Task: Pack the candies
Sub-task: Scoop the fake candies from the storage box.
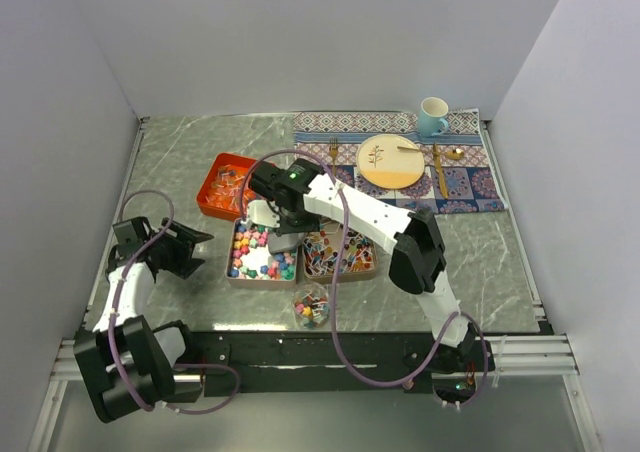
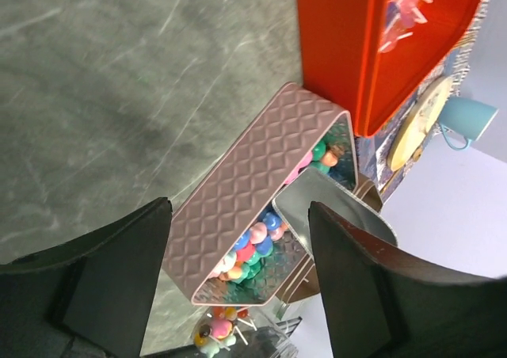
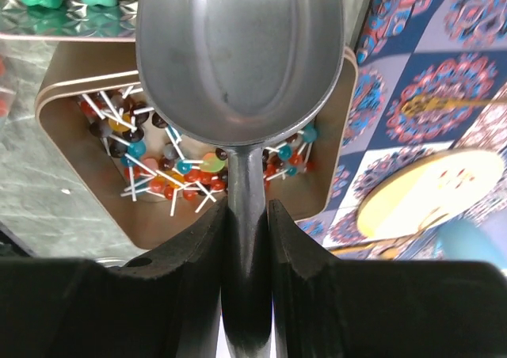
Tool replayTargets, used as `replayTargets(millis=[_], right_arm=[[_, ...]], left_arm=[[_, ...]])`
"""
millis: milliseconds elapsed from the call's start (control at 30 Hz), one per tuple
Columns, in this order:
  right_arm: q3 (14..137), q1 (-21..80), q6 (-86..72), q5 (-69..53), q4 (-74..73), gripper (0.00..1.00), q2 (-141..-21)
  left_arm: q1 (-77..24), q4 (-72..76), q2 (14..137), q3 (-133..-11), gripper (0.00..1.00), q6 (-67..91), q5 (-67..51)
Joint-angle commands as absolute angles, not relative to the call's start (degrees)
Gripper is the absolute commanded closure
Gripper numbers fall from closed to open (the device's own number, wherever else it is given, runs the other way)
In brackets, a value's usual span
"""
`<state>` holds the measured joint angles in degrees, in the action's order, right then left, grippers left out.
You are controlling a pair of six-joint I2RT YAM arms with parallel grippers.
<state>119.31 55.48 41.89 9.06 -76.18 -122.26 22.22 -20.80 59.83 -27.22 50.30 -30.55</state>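
Observation:
The candies (image 1: 258, 255) are chunky coloured lumps in the left pink tin (image 1: 233, 272); the left wrist view shows them (image 2: 255, 243) inside that tin (image 2: 245, 176). The second tin (image 1: 372, 269) beside it holds lollipops (image 3: 166, 172). My right gripper (image 3: 247, 211) is shut on the handle of a metal scoop (image 3: 238, 57), whose bowl is empty and hangs over the seam between the two tins (image 1: 283, 240). My left gripper (image 2: 238, 271) is open and empty, left of the candy tin and apart from it (image 1: 195, 247). A small clear cup (image 1: 312, 309) with some sweets stands in front of the tins.
An orange tray (image 1: 212, 177) with wrapped pieces sits behind the left tin. At the back right, a patterned placemat (image 1: 470, 187) carries a plate (image 1: 390, 162), a blue mug (image 1: 432, 117) and cutlery. White walls close in the table on three sides.

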Motion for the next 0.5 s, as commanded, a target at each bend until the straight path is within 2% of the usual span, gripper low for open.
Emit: replayTargets(millis=[0,467], right_arm=[[120.32,55.37,34.56,12.74,-82.62,1.00,-124.54],[120.14,57.21,40.15,25.30,-82.79,1.00,-126.03]], left_arm=[[21.10,-22.23,60.38,-26.72,0.23,52.03,-29.27],[18.54,-29.70,64.07,-30.23,0.23,56.95,-23.56]])
